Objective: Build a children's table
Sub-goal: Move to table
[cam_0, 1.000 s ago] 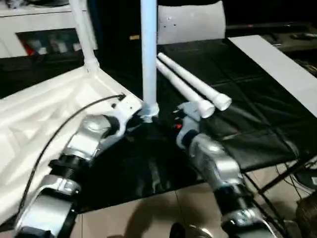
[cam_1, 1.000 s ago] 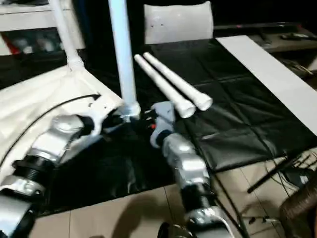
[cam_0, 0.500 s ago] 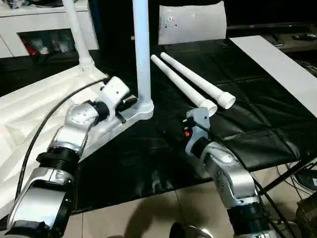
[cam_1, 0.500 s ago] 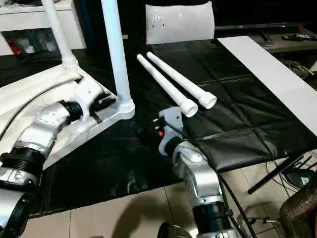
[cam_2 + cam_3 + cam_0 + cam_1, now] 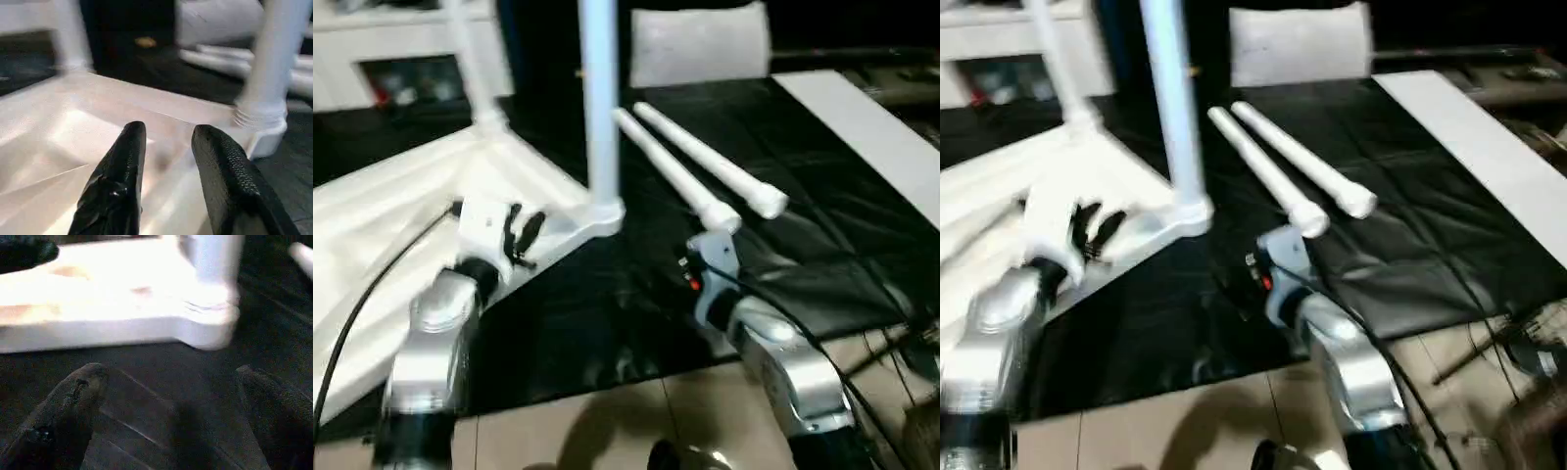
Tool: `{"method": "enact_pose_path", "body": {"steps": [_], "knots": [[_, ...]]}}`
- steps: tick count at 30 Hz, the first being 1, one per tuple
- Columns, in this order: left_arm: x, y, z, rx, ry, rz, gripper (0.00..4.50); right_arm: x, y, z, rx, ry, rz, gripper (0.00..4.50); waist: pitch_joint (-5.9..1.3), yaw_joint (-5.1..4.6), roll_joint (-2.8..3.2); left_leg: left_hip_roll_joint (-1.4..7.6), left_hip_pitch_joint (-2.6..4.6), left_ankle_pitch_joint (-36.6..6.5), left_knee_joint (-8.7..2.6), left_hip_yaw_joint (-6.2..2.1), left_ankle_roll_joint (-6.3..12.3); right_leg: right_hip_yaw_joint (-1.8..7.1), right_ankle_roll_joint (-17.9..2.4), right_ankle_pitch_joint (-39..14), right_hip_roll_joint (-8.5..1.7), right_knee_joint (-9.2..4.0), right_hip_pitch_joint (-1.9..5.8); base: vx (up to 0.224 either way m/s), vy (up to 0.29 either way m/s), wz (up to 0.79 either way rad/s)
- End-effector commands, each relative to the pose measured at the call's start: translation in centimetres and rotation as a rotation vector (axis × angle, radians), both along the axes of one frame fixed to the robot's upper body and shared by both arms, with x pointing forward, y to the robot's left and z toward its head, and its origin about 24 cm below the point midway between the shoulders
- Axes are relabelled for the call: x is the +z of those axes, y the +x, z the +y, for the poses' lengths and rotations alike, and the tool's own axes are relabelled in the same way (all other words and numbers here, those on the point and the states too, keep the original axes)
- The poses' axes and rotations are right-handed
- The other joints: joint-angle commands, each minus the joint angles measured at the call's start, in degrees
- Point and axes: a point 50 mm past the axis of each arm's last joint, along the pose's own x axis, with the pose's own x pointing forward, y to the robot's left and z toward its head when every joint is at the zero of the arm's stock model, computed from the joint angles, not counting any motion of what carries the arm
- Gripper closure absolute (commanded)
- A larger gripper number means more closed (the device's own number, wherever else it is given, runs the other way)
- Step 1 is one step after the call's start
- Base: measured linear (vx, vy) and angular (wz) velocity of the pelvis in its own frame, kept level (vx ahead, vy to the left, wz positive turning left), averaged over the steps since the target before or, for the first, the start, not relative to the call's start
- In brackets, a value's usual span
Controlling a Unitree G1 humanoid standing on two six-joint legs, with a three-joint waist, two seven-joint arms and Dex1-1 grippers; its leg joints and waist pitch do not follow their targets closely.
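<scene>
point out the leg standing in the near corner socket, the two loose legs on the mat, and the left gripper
standing leg point(image 5: 601, 117), left eye view, middle of its upright tube
loose legs point(image 5: 705, 168), left eye view, shaft of the farther one
left gripper point(image 5: 166, 161), left wrist view, gap between its black fingertips

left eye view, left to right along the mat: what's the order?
Left end effector → upright leg in the corner socket → right end effector → two loose legs' wide ends → white strip.

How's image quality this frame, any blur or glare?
Left eye view: motion blur softens the left gripper and tabletop. Right eye view: the same smear. Left wrist view: fingers crisp, upright leg soft. Right wrist view: tabletop glares, near fingers dark and blurred.
</scene>
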Motion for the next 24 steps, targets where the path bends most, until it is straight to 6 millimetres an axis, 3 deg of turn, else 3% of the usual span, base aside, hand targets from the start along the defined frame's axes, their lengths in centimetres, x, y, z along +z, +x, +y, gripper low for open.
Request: {"method": "enact_pose_path", "body": {"steps": [1,2,3,4,5,6,7,8,9,10,11,12,13,14,15,16,17,18,19,20,21,22,23,24], "knots": [[0.5,-0.5,0.3,0.087,-0.014,0.003,2.75,0.6,-0.2,0.5,0.022,0.025,-0.034,0.00,-2.33,0.23,1.50,7.20,-2.59,-19.6,-9.89,-4.29,6.03,7.87,1.2,-20.6,-3.11,3.76,5.69,-0.022,-0.114,0.68],[0.5,-0.5,0.3,0.087,-0.014,0.003,2.75,0.6,-0.2,0.5,0.022,0.025,-0.034,0.00,-1.81,0.41,1.58,8.06,-1.86,-24.8,-10.99,-5.03,5.40,9.23,-0.4,-19.3,-2.55,5.66,4.58,0.002,-0.168,0.91],[0.4,-0.8,0.6,0.128,-0.025,0.023,2.75,0.6,-0.1,0.5,0.015,0.030,-0.028,0.00,-0.79,0.96,0.81,8.03,-2.01,-31.0,-12.00,-4.87,5.44,12.09,-2.0,-20.3,-1.70,8.49,3.92,0.002,-0.168,0.91],[0.4,-0.8,0.6,0.128,-0.025,0.023,2.75,0.6,-0.1,0.5,0.015,0.030,-0.028,0.00,-0.46,2.16,-0.92,1.92,-0.64,-26.6,-6.24,-1.29,3.23,13.71,-3.9,-35.0,-2.32,1.24,1.29,0.046,-0.243,1.13],[0.0,-1.1,0.8,0.153,0.011,0.056,2.75,0.5,0.1,0.3,0.005,0.030,-0.024,0.00,-0.33,1.65,-2.64,-4.57,4.69,-17.1,4.82,3.34,2.18,9.40,-2.4,-51.7,-3.88,-7.31,-4.46,0.055,-0.224,0.95],[0.0,-1.2,0.8,0.155,0.018,0.057,2.75,0.2,0.0,0.1,-0.012,0.032,-0.005,0.00,-0.78,0.89,-2.61,-6.49,3.81,-10.5,10.29,8.06,6.25,7.56,2.0,-63.3,-3.24,-8.57,-3.87,0.055,-0.224,0.95],[0.0,-1.3,0.8,0.153,0.021,0.056,2.75,0.0,0.0,0.0,-0.023,0.034,0.007,0.00,-1.78,3.41,-2.48,-4.32,0.76,-9.6,4.57,7.26,9.03,12.39,8.8,-54.5,-6.81,-5.47,3.47,0.082,-0.115,0.53],[0.1,-1.4,0.8,0.153,0.019,0.055,2.75,-0.1,0.1,-0.3,-0.052,0.048,0.014,0.00,-1.24,4.01,-1.45,-3.57,3.58,-8.5,2.50,7.50,9.33,14.68,12.2,-54.3,-6.18,-6.81,1.37,0.016,-0.112,0.42],[0.2,-1.4,0.8,0.149,0.028,0.055,2.75,-0.3,0.1,-0.6,-0.082,0.059,0.021,0.00,-2.60,5.06,-1.36,-2.08,3.78,-5.7,-2.24,6.49,8.82,12.96,15.4,-40.6,-2.76,-4.29,3.00,0.016,-0.112,0.42],[0.3,-1.4,0.8,0.148,0.032,0.054,2.75,-0.4,0.0,-0.7,-0.091,0.058,0.024,0.00,-3.45,5.55,-0.78,1.72,4.18,-1.9,-4.06,5.32,9.59,10.79,15.7,-26.7,-1.81,-5.22,3.75,-0.051,-0.145,0.27],[0.3,-1.4,0.8,0.148,0.034,0.053,2.75,-0.5,-0.1,-0.9,-0.100,0.053,0.027,0.00,-3.66,5.92,0.14,4.53,5.31,-2.3,-5.20,4.34,10.84,10.89,12.9,-21.8,-3.06,-5.16,3.74,-0.011,-0.063,0.17],[0.3,-1.4,0.8,0.152,0.034,0.055,2.75,-0.6,-0.1,-1.0,-0.107,0.044,0.027,0.00,-3.45,5.79,0.72,8.64,4.82,-4.9,-6.43,3.70,11.34,12.26,5.8,-13.7,-4.73,-2.18,4.19,-0.011,-0.063,0.17],[0.3,-1.4,0.9,0.156,0.031,0.058,2.75,-0.7,-0.2,-1.0,-0.113,0.034,0.026,0.00,-2.99,5.79,0.43,8.62,4.46,-7.9,-7.03,4.14,10.32,13.03,3.7,-14.0,-5.49,-2.02,4.30,0.000,0.000,0.00],[0.2,-1.4,1.0,0.159,0.030,0.066,2.75,-0.8,-0.3,-1.1,-0.115,0.028,0.020,0.00,-1.61,5.80,-0.25,2.50,5.23,-13.8,-5.21,7.32,6.36,12.25,5.9,-31.3,-4.79,-6.52,2.92,-0.034,-0.053,0.10],[0.0,-1.5,1.1,0.162,0.037,0.080,2.75,-0.7,-0.5,-1.3,-0.137,0.034,0.010,0.00,-1.60,6.07,-0.95,-2.52,5.32,-11.0,-2.99,9.36,6.71,10.98,14.0,-45.2,-3.25,-8.59,2.68,-0.034,-0.053,0.10],[0.0,-1.5,1.1,0.164,0.038,0.081,2.75,-0.7,-0.6,-1.5,-0.158,0.042,0.011,0.00,-2.12,5.79,-1.11,-2.18,4.04,-9.5,-3.79,8.90,8.28,9.37,19.1,-44.6,-1.73,-9.26,3.52,0.000,0.000,0.00],[0.0,-1.6,1.1,0.164,0.033,0.082,2.75,-0.8,-0.6,-1.7,-0.179,0.049,0.017,0.00,-2.60,5.91,-0.67,-1.38,3.78,-9.5,-4.19,8.64,8.94,8.71,20.8,-41.6,-1.36,-9.55,3.93,0.000,0.000,0.00],[0.0,-1.6,1.1,0.163,0.033,0.084,2.75,-0.8,-0.6,-1.8,-0.198,0.051,0.021,0.00,-3.33,5.42,-0.01,1.51,3.27,-10.1,-4.73,7.61,10.55,7.36,20.9,-35.5,-1.52,-9.47,5.09,0.000,0.000,0.00],[0.0,-1.7,1.1,0.162,0.033,0.086,2.75,-0.8,-0.6,-1.9,-0.208,0.051,0.023,0.00,-4.05,6.68,2.14,9.82,2.27,-13.8,-7.52,4.30,13.24,9.40,13.3,-24.3,-4.60,-0.51,7.82,0.000,0.000,0.00],[0.0,-1.7,1.1,0.162,0.033,0.086,2.75,-0.8,-0.6,-1.9,-0.209,0.051,0.023,0.00,-3.91,7.85,2.46,13.30,2.49,-16.5,-9.35,3.24,13.16,13.03,6.9,-15.8,-6.41,6.53,6.77,0.000,0.000,0.00],[0.0,-1.6,1.2,0.159,0.040,0.088,2.75,-0.9,-0.7,-2.2,-0.233,0.051,0.033,0.00,-2.49,5.15,-0.04,7.24,4.71,-19.6,-8.30,7.22,9.79,15.75,0.3,-13.2,-6.44,5.91,2.44,0.000,0.000,0.00],[0.0,-1.5,1.2,0.154,0.043,0.088,2.75,-0.9,-0.8,-2.3,-0.245,0.048,0.038,0.00,-1.86,7.89,-2.95,-2.17,2.76,-12.2,3.10,8.67,6.67,19.96,13.0,-47.9,-10.72,-5.82,2.02,0.000,0.000,0.00],[0.0,-1.5,1.2,0.150,0.046,0.088,2.75,-0.9,-0.8,-2.4,-0.252,0.045,0.041,0.00,-1.74,8.29,-1.86,-1.42,1.39,-7.1,5.75,6.70,7.39,22.84,13.5,-57.5,-14.32,-6.49,2.02,0.000,0.000,0.00],[0.0,-1.5,1.1,0.144,0.049,0.089,2.75,-1.0,-0.9,-2.5,-0.260,0.041,0.043,0.00,-2.52,8.23,-2.25,-2.21,-2.64,-2.3,7.65,3.60,6.65,22.42,14.5,-57.2,-14.10,-3.99,4.41,0.000,0.000,0.00]]}}
